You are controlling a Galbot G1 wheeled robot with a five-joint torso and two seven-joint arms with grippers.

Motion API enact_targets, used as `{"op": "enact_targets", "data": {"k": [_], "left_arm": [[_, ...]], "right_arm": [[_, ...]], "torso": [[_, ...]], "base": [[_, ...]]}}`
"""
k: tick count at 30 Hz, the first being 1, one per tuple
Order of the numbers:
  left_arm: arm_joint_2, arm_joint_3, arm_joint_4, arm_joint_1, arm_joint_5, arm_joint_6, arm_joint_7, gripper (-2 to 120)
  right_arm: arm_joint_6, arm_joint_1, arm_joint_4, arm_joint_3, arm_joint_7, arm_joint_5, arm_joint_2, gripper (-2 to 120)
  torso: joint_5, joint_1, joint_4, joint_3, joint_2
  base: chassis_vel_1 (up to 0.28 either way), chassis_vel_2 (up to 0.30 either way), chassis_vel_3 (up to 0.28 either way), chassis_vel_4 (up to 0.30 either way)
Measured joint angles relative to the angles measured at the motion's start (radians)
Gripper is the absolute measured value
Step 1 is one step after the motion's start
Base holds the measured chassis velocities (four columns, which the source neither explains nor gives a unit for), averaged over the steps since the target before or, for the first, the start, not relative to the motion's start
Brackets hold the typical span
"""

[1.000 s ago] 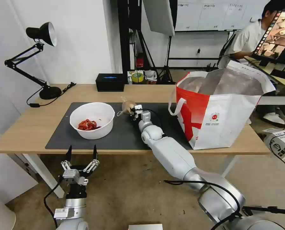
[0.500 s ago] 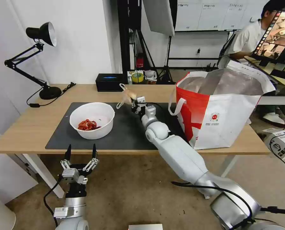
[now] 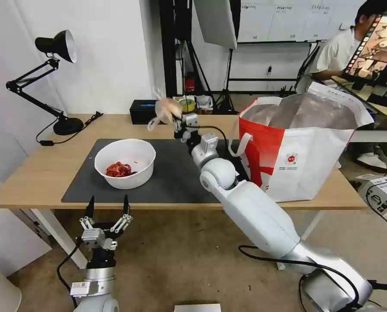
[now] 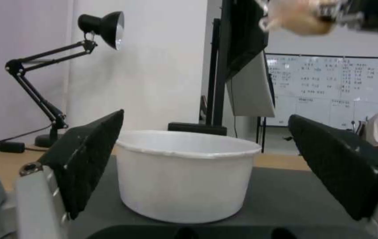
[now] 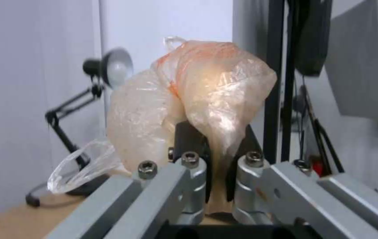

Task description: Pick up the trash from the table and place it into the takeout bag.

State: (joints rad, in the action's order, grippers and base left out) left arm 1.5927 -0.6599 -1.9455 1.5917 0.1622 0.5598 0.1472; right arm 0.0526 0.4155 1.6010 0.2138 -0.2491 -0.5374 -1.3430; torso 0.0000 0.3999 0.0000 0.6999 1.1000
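Note:
My right gripper (image 3: 178, 119) is shut on a clear bag with a yellowish lump (image 3: 166, 108), held in the air above the back of the table (image 3: 37, 173). Up close, the clear bag (image 5: 189, 109) bulges over the closed fingers (image 5: 193, 139). A white round bowl (image 3: 125, 162) with red scraps sits on the dark grey mat (image 3: 172, 182); the same bowl (image 4: 184, 172) stands just ahead of my open left gripper (image 4: 206, 166). That left gripper (image 3: 106, 206) waits in front of the table's front edge. The red-and-white takeout bag (image 3: 297, 147) stands open at the table's right end.
A black desk lamp (image 3: 50, 78) stands at the table's back left. A black rectangular box (image 3: 149, 111) sits at the back edge behind the lifted bag. A person sits at another desk in the room behind the takeout bag.
My right gripper has lifted the clear bag off the mat, rising and moving back above the table. The left arm has stayed put.

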Motion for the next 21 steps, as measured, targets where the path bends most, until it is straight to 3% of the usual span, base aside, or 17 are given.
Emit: {"op": "enact_targets", "data": {"k": [6, 12, 21], "left_arm": [[0.000, 0.003, -0.005, 0.002, -0.011, -0.002, 0.000, 100], [0.000, 0.004, -0.005, 0.003, -0.015, -0.003, 0.000, 100], [0.000, 0.011, -0.003, 0.002, -0.019, -0.003, 0.000, 100]], "right_arm": [[0.056, -0.012, 0.108, -0.034, -0.062, 0.000, 0.012, 3], [0.170, -0.032, 0.204, -0.120, -0.159, 0.001, 0.048, 3], [0.311, -0.069, 0.235, -0.224, -0.326, 0.002, 0.078, 3]], "torso": [[0.0000, 0.000, 0.0000, 0.000, 0.000], [0.0001, 0.000, 0.0000, 0.000, 0.000], [0.0001, 0.000, -0.0001, 0.000, 0.000]], "base": [[0.000, 0.000, 0.000, 0.000], [0.000, 0.000, 0.000, 0.000], [0.000, 0.000, 0.000, 0.000]]}}
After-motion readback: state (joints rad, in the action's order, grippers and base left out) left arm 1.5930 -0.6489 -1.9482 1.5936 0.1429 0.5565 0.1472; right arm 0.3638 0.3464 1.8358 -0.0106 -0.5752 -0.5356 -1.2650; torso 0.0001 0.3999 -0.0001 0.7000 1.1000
